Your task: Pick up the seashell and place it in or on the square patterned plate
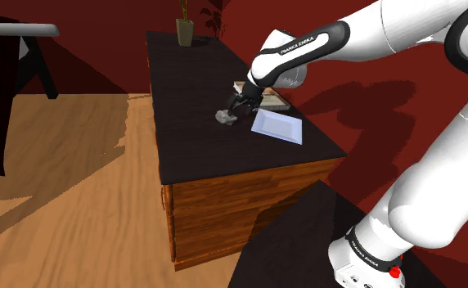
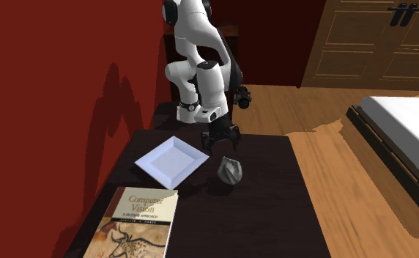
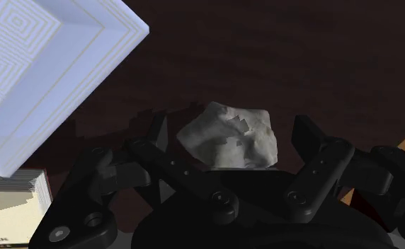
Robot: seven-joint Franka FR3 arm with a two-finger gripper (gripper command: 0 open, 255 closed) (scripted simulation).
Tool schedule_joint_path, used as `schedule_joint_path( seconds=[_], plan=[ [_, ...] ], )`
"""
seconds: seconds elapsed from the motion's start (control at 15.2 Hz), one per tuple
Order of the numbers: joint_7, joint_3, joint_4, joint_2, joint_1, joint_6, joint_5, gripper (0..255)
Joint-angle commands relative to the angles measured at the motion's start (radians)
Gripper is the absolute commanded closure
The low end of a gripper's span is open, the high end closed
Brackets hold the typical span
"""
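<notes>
In the shoulder view, the seashell (image 1: pixel 225 117), a pale grey lump, lay near the middle of the cabinet (image 1: pixel 193 155), on its dark top. The gripper (image 1: pixel 240 106) hung just above and beside it. The white square plate (image 1: pixel 277 127) sat near the shell, towards the cabinet's edge along the red wall. A book (image 1: pixel 272 101) lay beyond the plate, partly hidden by the arm, and a potted plant (image 1: pixel 185 31) stood at the far corner.

In the second exterior view, the gripper (image 2: pixel 221 145) pointed down with its fingers spread. The shell (image 2: pixel 231 170) rested free on the top, just beside the plate's (image 2: pixel 171 161) corner. The book (image 2: pixel 135 223) lay at the near edge by the wall.

In the wrist view, the gripper (image 3: pixel 231 131) was open. The shell (image 3: pixel 229 136) showed between the two fingers (image 3: pixel 151 145), and neither touched it. The plate (image 3: pixel 45 71) showed a pattern of nested squares, with the book (image 3: pixel 10 212) next to it.
</notes>
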Motion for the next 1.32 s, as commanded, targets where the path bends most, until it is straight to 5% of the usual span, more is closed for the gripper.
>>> schedule_joint_path(
  seconds=[0.0,0.92,0.99,1.25],
  plan=[
    [-0.013,0.001,0.023,0.044,-0.001,0.028,0.019,0],
    [-0.03,0.01,0.033,0.112,0.0,0.085,0.043,0],
    [-0.03,0.01,0.033,0.112,0.0,0.085,0.043,255],
    [-0.029,0.01,0.033,0.111,0.0,0.084,0.042,255]
  ],
)
